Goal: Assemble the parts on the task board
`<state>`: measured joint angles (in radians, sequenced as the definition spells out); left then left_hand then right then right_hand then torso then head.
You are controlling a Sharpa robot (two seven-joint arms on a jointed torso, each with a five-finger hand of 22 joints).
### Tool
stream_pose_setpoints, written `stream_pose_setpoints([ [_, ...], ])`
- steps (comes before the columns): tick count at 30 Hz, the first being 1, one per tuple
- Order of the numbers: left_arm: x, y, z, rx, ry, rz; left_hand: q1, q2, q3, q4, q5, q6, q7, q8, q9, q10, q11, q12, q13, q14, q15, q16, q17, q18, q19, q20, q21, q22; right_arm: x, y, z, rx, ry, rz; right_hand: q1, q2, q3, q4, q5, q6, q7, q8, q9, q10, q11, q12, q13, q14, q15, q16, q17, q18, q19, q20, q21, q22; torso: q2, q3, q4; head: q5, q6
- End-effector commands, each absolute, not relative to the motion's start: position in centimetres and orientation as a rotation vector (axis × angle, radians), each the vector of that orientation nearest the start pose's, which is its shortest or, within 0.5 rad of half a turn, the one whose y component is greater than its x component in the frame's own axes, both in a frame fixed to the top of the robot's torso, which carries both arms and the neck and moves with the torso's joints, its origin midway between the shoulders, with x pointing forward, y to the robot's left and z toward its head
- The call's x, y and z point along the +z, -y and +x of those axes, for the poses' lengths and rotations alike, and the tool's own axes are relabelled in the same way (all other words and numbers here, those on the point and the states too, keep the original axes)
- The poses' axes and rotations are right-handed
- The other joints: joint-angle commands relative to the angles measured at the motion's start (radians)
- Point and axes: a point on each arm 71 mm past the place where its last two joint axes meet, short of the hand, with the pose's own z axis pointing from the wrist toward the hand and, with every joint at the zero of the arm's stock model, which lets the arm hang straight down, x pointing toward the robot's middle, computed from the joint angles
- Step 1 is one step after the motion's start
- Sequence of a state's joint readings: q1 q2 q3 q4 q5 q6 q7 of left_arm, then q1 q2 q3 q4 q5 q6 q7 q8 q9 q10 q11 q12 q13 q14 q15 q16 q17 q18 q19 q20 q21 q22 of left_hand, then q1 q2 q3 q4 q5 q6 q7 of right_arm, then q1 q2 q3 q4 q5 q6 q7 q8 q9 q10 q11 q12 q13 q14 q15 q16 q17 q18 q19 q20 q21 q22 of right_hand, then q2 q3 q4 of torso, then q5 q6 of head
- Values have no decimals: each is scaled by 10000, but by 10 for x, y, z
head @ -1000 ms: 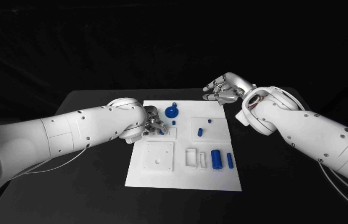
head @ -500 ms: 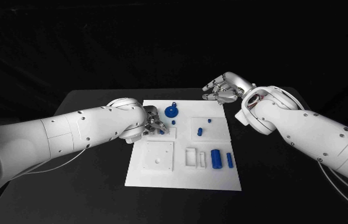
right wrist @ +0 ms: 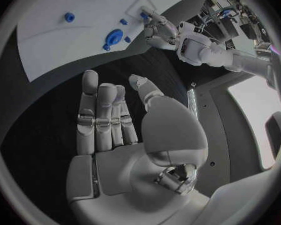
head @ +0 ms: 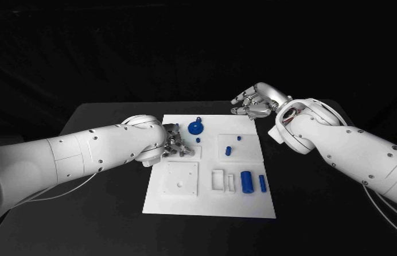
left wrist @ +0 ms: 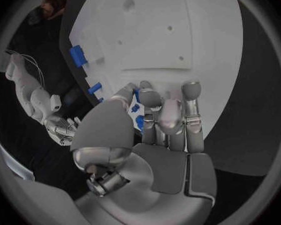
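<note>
RISK: the small blue plastic peg (left wrist: 135, 108) could slip or tip off its seat if the pinch loosened | LEFT: silver many-fingered left hand (head: 176, 142) closed on the peg, apparently between thumb and finger, at ten o'clock on the white rectangular task board (head: 211, 201) | RIGHT: silver right hand (head: 255, 104) spread, holding nothing, above the black table off the board's one-o'clock corner

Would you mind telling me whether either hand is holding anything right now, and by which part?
The left hand pinches a small blue part between its fingertips; which end cannot be told. The right hand holds nothing.
</note>
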<state>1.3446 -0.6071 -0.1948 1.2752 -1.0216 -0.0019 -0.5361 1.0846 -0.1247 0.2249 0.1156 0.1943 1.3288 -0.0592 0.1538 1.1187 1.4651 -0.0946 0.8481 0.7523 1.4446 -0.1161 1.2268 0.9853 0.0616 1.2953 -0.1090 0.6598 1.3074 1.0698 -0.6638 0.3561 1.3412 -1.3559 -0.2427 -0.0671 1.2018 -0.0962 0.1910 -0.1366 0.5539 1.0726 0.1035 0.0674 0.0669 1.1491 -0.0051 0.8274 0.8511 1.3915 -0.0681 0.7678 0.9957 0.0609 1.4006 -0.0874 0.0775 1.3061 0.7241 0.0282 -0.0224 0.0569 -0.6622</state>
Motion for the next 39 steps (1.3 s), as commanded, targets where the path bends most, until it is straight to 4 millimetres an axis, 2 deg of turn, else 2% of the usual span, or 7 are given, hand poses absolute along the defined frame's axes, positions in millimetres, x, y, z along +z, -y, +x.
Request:
stream_pose_setpoints([
  [1, -216, -175, 528, -3261, -22276, -2150, 71, -176, -7, 228, -77, 55, -30, 5, -3, 447, -41, -34, 1, -9, -55, -11, -4, 24, -5, 31, -16, 296, -126, 181, 539, 8395, -15181, 1324, -64, 6, 47, 11, 26, -81, 4, -56, -16, -85, 3, -55, -15, -71, 22, 0, -16, 59, -3, 43, -54, 4, 1, -2, 3, -2, -4],
  [6, -215, -177, 528, -3280, -22187, -2230, 201, -503, -27, 774, -734, 127, -22, 8, -18, 448, -37, -44, -10, -15, -54, -32, -26, 31, -14, 35, -46, 287, -126, 181, 539, 8394, -15177, 1332, -64, 6, 47, 11, 26, -81, 4, -56, -16, -85, 3, -55, -15, -71, 22, 0, -16, 59, -3, 43, -54, 4, 3, -4, -1, -7, -1],
  [10, -215, -178, 528, -3335, -22095, -2309, 248, -1003, -432, 1624, -1434, 174, -5, 3, -17, 445, -35, -77, -33, -23, -67, -38, -22, 27, -24, 11, -81, 279, -126, 181, 539, 8394, -15173, 1338, -67, 4, 39, 16, 30, -103, 7, -54, -15, -85, 6, -56, -20, -74, 25, -1, -17, 62, -4, 47, -55, 0, 1, -5, -4, -11, 16],
  [12, -214, -179, 528, -3377, -22058, -2352, 246, -936, -1411, 1716, -1455, 148, -1, -26, -10, 450, -33, -87, -33, -29, -76, -41, -15, -1, -31, -24, -107, 272, -126, 181, 539, 8392, -15171, 1341, -67, 4, 39, 16, 30, -103, 7, -54, -15, -85, 6, -56, -20, -74, 25, -1, -17, 62, -4, 47, -55, 0, -1, -4, -4, -14, 20],
  [16, -213, -180, 528, -3463, -22009, -2461, -66, -1100, -1773, 1777, -1449, 103, 16, -74, -25, 440, -32, -120, -48, -54, -90, -66, -32, -23, -53, -62, -168, 257, -126, 181, 540, 8385, -15172, 1350, -67, 4, 39, 16, 30, -103, 7, -54, -15, -85, 6, -56, -20, -74, 25, -1, -17, 62, -4, 47, -55, 0, -1, -8, -2, -25, 41],
  [24, -203, -182, 530, -3830, -21799, -2837, -126, -992, -1719, 1760, -1441, -308, 138, -308, -470, 215, -10, -495, -177, -234, -117, -451, -435, -245, -220, -278, -686, 148, -127, 184, 540, 8336, -15184, 1408, -71, -2, 26, 23, 32, -138, 18, -56, -15, -90, 11, -62, -28, -73, 29, -4, -20, 66, -3, 50, -56, -7, -18, -1, 18, -21, 53],
  [39, -179, -192, 538, -3836, -21741, -2996, 115, -836, -1595, 1735, -1439, -647, 305, -554, -1711, 124, 61, -542, -80, -285, -103, -446, -418, -284, -182, -314, -803, 179, -128, 186, 541, 8294, -15189, 1471, -66, -4, 5, 30, 33, -208, 33, -55, -16, -88, 19, -62, -34, -74, 34, -5, -22, 69, 0, 55, -56, -16, -15, -2, 10, 55, 170],
])
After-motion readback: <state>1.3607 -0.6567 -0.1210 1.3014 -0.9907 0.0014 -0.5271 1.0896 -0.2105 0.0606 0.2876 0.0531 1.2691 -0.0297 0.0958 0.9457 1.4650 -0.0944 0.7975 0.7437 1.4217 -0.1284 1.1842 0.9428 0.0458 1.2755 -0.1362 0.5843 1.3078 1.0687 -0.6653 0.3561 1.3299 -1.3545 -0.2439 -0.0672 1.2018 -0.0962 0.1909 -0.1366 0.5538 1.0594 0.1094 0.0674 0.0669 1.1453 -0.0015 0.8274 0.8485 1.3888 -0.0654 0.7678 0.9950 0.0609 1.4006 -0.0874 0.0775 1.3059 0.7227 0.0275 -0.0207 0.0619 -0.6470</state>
